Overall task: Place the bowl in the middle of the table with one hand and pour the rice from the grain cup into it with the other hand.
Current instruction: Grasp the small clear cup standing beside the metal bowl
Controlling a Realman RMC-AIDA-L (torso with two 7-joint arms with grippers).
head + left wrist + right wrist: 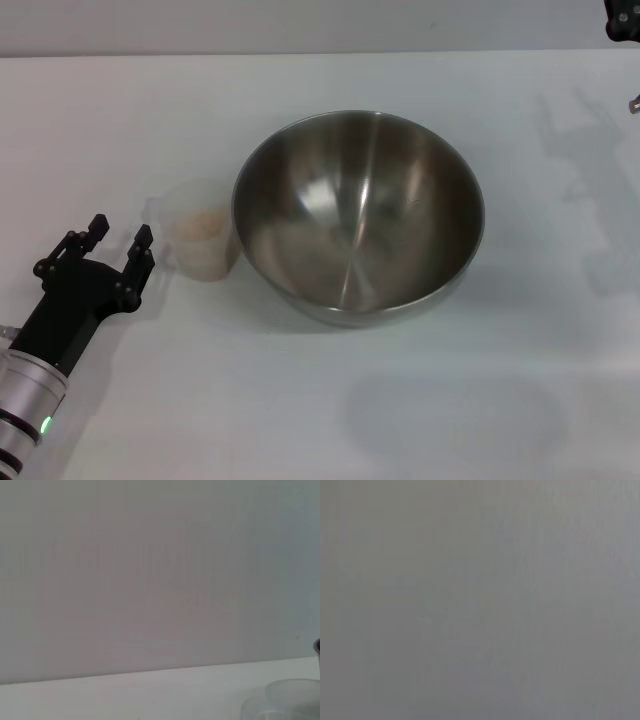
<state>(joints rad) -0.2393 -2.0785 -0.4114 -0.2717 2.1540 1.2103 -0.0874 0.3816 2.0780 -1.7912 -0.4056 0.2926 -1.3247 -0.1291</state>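
Head view: bowl (pixel 358 215) sits mid-table (pixel 480 400), empty. The cup (pixel 203 242) of rice (pixel 200 224) stands touching its left side. Left gripper (pixel 118 240), fingers spread, is just left of the cup; grasping comes next. Right gripper (pixel 622 20) is far right, state unclear.

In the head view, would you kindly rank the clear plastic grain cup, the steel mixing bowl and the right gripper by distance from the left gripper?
1. Clear plastic grain cup, just beside the open left gripper.
2. Large stainless-steel mixing bowl, mid-table beyond the cup.
3. Right gripper, at the far corner.
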